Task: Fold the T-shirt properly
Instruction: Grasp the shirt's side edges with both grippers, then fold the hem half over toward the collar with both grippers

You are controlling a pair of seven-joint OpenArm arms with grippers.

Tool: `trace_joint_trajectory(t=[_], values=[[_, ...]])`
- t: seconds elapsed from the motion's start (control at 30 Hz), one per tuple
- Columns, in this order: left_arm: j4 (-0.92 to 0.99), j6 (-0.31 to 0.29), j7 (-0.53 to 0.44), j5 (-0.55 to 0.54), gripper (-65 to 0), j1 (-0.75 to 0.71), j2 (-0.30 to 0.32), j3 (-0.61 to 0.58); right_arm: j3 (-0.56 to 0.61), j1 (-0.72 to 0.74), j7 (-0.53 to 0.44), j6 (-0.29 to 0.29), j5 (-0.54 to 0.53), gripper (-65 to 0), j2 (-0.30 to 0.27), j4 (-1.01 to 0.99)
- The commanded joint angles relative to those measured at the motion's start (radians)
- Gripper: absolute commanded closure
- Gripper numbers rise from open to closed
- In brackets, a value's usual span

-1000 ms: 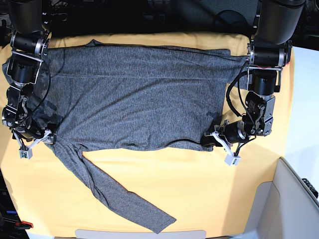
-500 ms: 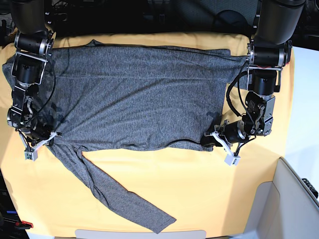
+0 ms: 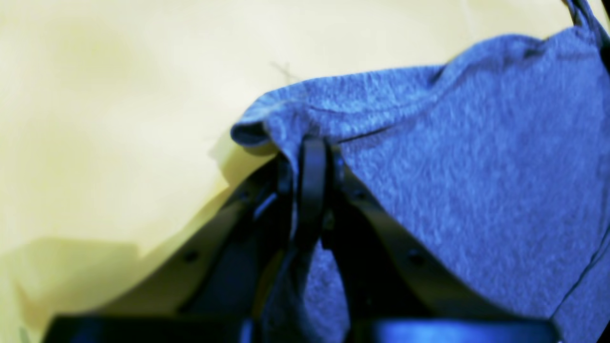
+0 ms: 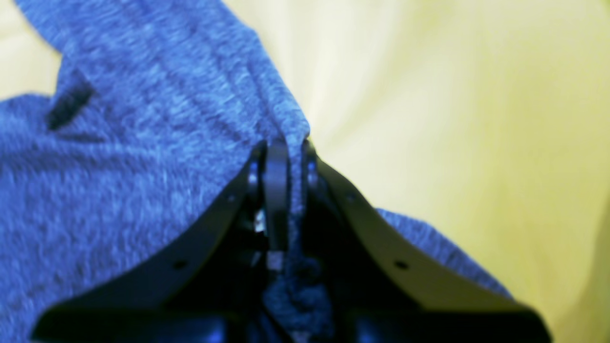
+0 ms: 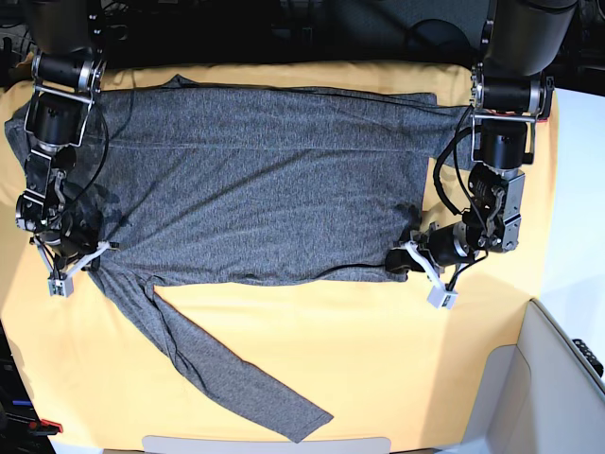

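Note:
The dark grey T-shirt (image 5: 265, 189) lies spread flat on the yellow-orange table cloth (image 5: 397, 359), and one long sleeve (image 5: 227, 369) trails toward the front edge. On the right of the base view my left gripper (image 5: 402, 257) is shut on the shirt's lower right corner. The left wrist view shows that gripper (image 3: 312, 147) pinching a raised fold of the T-shirt (image 3: 476, 166). On the left, my right gripper (image 5: 95, 252) grips the shirt where the sleeve meets the body. In the right wrist view its jaws (image 4: 281, 147) are closed on a ridge of the T-shirt (image 4: 119, 166).
A pale grey bin wall (image 5: 558, 378) stands at the front right, beyond the cloth's edge. A light grey strip (image 5: 265, 445) sits at the front edge near the sleeve's cuff. Dark equipment lines the back.
My right gripper has closed on the shirt at the sleeve's base, and its arm has shifted a little. My left gripper kept its grip and barely moved.

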State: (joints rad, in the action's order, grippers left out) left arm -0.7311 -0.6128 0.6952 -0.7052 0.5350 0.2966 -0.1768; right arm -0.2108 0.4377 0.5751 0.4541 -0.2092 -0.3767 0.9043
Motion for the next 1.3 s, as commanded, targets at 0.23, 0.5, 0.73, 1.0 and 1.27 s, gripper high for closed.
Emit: trace_joint_trajectory(t=[0.23,0.5,0.73,1.0,1.27], values=[[-0.048,-0.002,0.002,-0.001,0.0,0.006,0.025,0.003,-0.005,-0.064,0.024,0.004,0.007,0.0,-0.02,0.148],[-0.267,-0.002,0.011,-0.003,0.0,-0.082,0.075,0.006,-0.005,-0.142,0.024,0.002,0.009,0.0,-0.021,0.309],[-0.414,-0.002,0.016,-0.003,0.0,-0.183,0.082,0.115,-0.072,-0.242,0.027,0.002,0.009,0.0,-0.029,0.45],[-0.609,-0.002,0.117,-0.003,0.0,-0.295,0.082,0.227,-0.178,-0.366,0.03,0.002,0.009,0.0,-0.032,0.577],[-0.758,-0.002,0.131,-0.001,0.0,-0.419,0.091,0.262,-0.184,-0.445,0.03,0.002,0.009,0.0,-0.032,0.6]])
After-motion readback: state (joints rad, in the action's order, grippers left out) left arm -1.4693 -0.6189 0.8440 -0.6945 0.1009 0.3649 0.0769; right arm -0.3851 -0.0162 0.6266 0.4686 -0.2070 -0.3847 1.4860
